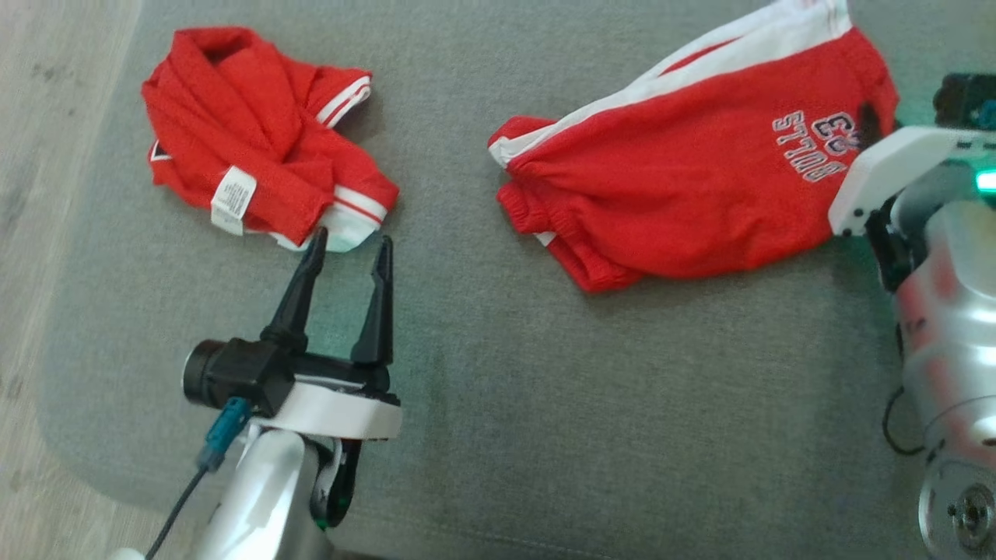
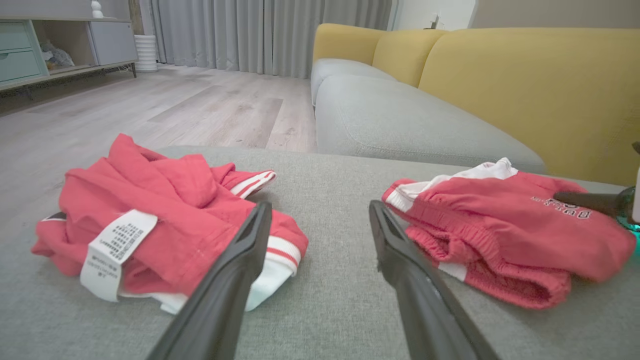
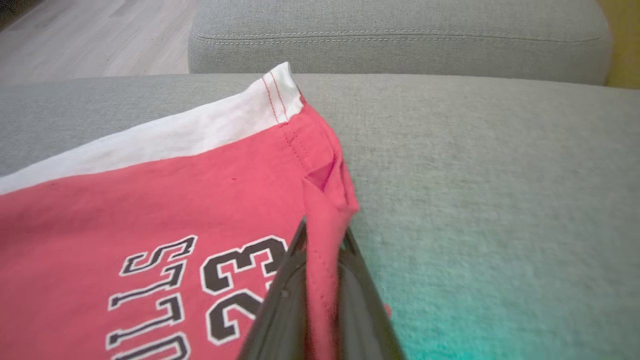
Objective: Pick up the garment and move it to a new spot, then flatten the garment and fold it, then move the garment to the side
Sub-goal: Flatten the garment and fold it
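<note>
A crumpled red shirt [image 1: 264, 148] lies near the left edge of the cushion [image 1: 545, 404], by the floor [image 1: 47, 117]. The left gripper [image 1: 352, 239], fingers apart, sits just beside its white hem. Bare cushion separates it from the red shorts [image 1: 685, 187], whose right hem the right gripper [image 3: 322, 240] clamps.

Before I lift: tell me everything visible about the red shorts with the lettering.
The red shorts are soft jersey-like cloth with a white side stripe, gathered waistband and dark white-edged "BULLS 23" print. They lie loosely folded on the grey cushion; the right gripper is shut on a pinched hem fold by the print.
</note>
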Robot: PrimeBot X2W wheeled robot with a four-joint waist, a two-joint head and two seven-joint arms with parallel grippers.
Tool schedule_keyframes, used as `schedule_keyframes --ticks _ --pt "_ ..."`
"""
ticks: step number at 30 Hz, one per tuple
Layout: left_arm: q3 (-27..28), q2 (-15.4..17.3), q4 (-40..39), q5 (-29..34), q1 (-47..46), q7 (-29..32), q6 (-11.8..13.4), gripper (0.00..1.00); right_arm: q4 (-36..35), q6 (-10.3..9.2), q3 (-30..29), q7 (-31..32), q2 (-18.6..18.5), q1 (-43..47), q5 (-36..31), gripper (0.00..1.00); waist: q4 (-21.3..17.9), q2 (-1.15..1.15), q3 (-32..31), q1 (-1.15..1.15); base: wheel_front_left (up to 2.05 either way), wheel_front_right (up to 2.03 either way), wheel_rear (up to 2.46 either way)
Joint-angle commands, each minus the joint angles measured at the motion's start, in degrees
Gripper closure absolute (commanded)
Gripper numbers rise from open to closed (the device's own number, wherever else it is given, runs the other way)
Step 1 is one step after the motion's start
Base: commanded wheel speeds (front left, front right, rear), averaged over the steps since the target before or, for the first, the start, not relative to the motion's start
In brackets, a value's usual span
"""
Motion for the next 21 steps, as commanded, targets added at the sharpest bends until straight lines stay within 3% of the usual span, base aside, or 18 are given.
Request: schedule_keyframes --ticks 1,9,16,21 --pt "2.68 0.29 -1.36 0.57 -0.71 -0.37 -0.32 0.00 -0.19 -0.04 1.38 -1.17 0.38 0.22 0.97 1.00 -1.27 0.00 -1.47 0.00 0.00 0.00 0.00" --pt "3.88 0.14 -1.66 1.64 1.22 -0.37 -0.50 0.00 2.19 -0.04 2.36 -4.75 -5.58 3.61 6.60 1.00 -5.96 0.00 -5.57 0.00 0.00 0.00 0.00" --pt "4.39 0.06 -1.63 1.92 2.40 -0.37 -0.57 0.00 3.96 -0.04 -3.53 -5.96 -11.85 7.68 8.52 1.00 -7.73 0.00 -7.27 0.00 0.00 0.00 0.00" --pt "4.71 0.04 -1.59 2.06 2.97 -0.37 -0.67 0.00 3.67 -0.04 -4.65 -8.23 -10.06 7.38 8.41 1.00 -7.99 0.00 -8.20 0.00 0.00 0.00 0.00"
